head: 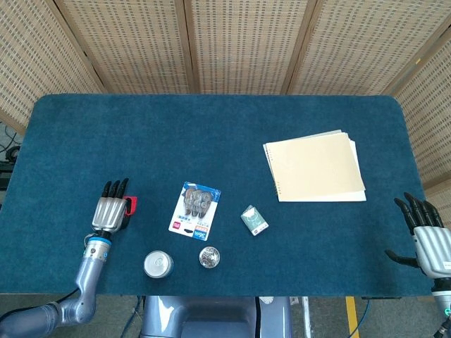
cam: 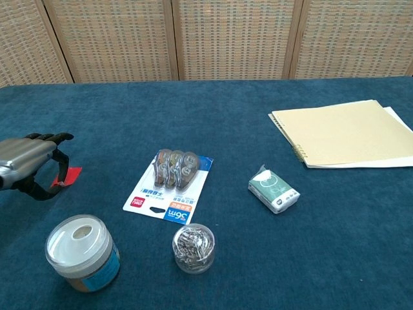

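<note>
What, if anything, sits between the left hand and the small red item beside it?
Nothing visible does. The left hand arches right at the red item, its curled fingers in front of part of it. The round tin and blister pack lie off to the side.

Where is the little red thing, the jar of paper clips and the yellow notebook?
red thing (cam: 70, 174), chest view, on its flat red part beside the left hand.
jar of paper clips (cam: 193, 247), chest view, on the clips inside.
yellow notebook (head: 316, 169), head view, middle of its cover.
</note>
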Available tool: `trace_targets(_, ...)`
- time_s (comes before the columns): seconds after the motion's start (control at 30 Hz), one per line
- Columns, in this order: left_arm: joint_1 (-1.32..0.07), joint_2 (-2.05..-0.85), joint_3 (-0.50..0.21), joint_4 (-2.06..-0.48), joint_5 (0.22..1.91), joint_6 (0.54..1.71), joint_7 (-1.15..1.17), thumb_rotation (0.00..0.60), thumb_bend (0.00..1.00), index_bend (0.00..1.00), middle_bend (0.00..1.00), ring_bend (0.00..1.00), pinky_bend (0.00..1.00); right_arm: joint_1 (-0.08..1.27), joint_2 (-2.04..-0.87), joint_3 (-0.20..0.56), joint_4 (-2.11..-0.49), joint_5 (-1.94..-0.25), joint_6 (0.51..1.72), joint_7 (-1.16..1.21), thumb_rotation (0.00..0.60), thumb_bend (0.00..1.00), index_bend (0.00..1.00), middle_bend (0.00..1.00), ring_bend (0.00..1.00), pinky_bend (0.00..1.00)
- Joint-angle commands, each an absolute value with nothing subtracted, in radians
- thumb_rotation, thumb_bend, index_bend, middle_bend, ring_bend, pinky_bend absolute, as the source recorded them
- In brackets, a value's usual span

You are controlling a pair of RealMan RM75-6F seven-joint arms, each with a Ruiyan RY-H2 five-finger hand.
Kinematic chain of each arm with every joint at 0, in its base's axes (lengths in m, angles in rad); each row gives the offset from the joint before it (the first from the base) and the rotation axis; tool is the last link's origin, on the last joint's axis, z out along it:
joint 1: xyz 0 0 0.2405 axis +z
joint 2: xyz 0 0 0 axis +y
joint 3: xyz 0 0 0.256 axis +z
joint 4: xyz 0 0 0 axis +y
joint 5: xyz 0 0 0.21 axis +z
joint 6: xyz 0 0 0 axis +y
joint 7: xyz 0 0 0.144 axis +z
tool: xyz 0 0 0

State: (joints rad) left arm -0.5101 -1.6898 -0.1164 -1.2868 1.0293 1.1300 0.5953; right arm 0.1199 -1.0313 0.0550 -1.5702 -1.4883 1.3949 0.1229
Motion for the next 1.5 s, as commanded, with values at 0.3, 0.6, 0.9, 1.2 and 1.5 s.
trace_targets(0.3,-0.512,-1.693,-0.130,-1.267,1.033,1.138,0.592,0.600,0.44,0.61,0.00,0.00,0.00,0.121,-1.031,0.055,-1.569,-1.487,1.392,0.124,0.600,0.05,0.00,0.00,0.00,0.00)
trace_targets(0.6,-0.534,-1.706,-0.155,-1.210,1.027,1.121,0.590,0.600,0.44,0.61,0.00,0.00,0.00,0.122,-1.033,0.055,-1.570,-1.484,1.388,0.119,0.600,0.05,0.00,0.00,0.00,0.00)
trace_targets(0.9,-0.551,-1.714,-0.186,-1.158,1.017,1.114,0.581,0.600,0.44,0.62,0.00,0.00,0.00,0.122,-1.033,0.055,-1.570,-1.484,1.388,0.119,0.600,0.05,0.00,0.00,0.00,0.00)
trace_targets(1.2,-0.566,-1.708,-0.213,-1.125,1.011,1.113,0.573,0.600,0.44,0.62,0.00,0.00,0.00,0.123,-1.034,0.055,-1.570,-1.485,1.387,0.115,0.600,0.05,0.00,0.00,0.00,0.00)
trace_targets(1.5,-0.573,-1.687,-0.233,-1.133,1.010,1.125,0.565,0.600,0.44,0.62,0.00,0.00,0.00,0.124,-1.034,0.055,-1.572,-1.484,1.386,0.112,0.600,0.05,0.00,0.00,0.00,0.00)
